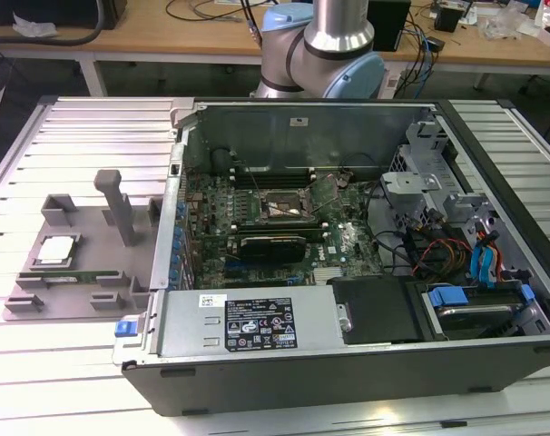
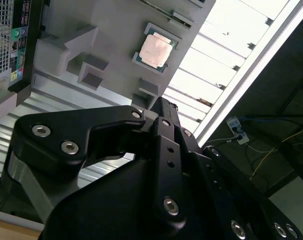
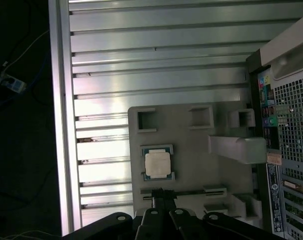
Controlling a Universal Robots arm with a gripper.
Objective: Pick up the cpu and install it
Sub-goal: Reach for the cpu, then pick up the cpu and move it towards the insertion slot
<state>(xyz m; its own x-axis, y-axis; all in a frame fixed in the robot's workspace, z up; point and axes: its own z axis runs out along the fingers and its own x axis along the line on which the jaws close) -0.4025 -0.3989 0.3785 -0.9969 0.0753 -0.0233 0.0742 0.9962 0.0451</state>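
**CPU seen in tray, clear of closed fingers**

The cpu (image 1: 55, 250) is pictured lying flat in a recess of the grey tray (image 1: 93, 227). The tray is set on the ribbed worktop (image 1: 84, 127), at the exterior view's left of the opened computer case (image 1: 257, 363). In the first wrist view the gripper (image 3: 159, 194) is shown over the tray's edge, its fingers drawn together and holding nothing. The cpu is seen near the fingertips, untouched.

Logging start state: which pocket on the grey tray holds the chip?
The square one toward the exterior view's left of the tray: the cpu lies flat inside.
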